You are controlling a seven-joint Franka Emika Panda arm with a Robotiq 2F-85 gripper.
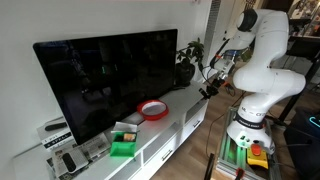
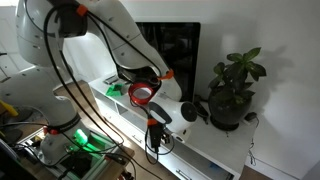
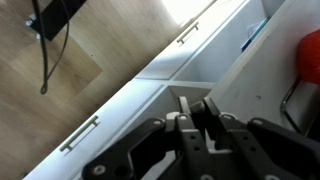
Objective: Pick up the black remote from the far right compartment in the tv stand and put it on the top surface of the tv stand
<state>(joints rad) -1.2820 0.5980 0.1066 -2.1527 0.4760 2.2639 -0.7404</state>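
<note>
A white wall (image 2: 285, 35) is standing behind a big black TV (image 1: 110, 80), a leafy potted plant (image 2: 235, 78) is sitting beside it, and daylight is falling across the wooden floor (image 3: 80, 70).

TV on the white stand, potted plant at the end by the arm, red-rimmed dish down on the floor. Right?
No: the red-rimmed dish lies on the top of the tv stand, not on the floor, as both exterior views show. The TV and the potted plant are as you say.
</note>
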